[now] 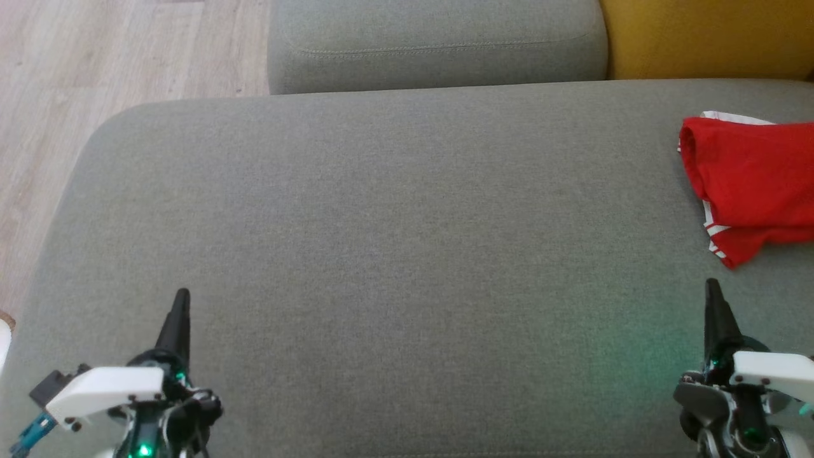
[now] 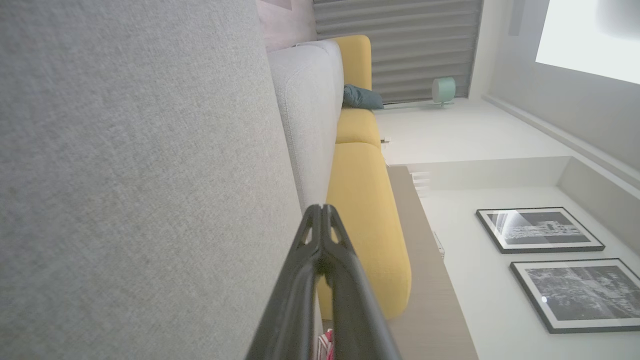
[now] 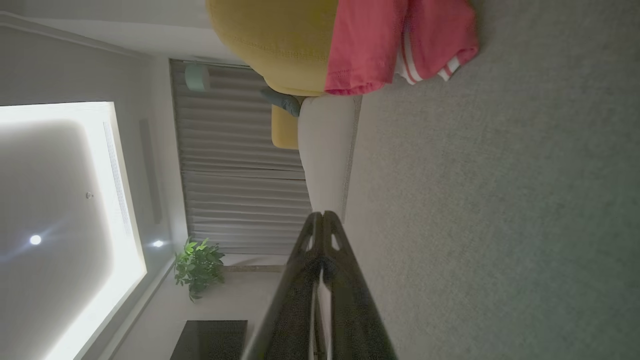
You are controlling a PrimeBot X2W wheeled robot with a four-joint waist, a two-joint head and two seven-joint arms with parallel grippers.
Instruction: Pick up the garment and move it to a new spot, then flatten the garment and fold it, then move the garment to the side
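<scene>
- The left gripper [image 1: 182,302] sits at the lower left of the head view. Its fingers are pressed together into one dark point and pinch nothing. It hovers over plain cushion, seemingly parked out of the way.
- The right gripper [image 1: 713,292] mirrors it at the lower right, also closed tight and empty. In its own wrist view the two tips meet with no cloth between them.
- The grey seat [image 1: 394,216] spreads across the middle of the frame between them, probably the open room meant for flattening and folding.
- The red garment [image 1: 753,181], with white stripes, lies bunched at the right edge at mid-height. It is just above the right gripper's tip but apart from it, and the frame cuts part of it off.
- My judgement is that the right arm is the one placed to reach it.
- Farthest up are a grey back cushion [image 1: 439,44] at upper middle, a yellow cushion [image 1: 706,38] at upper right and wooden floor [image 1: 127,63] at upper left.
</scene>
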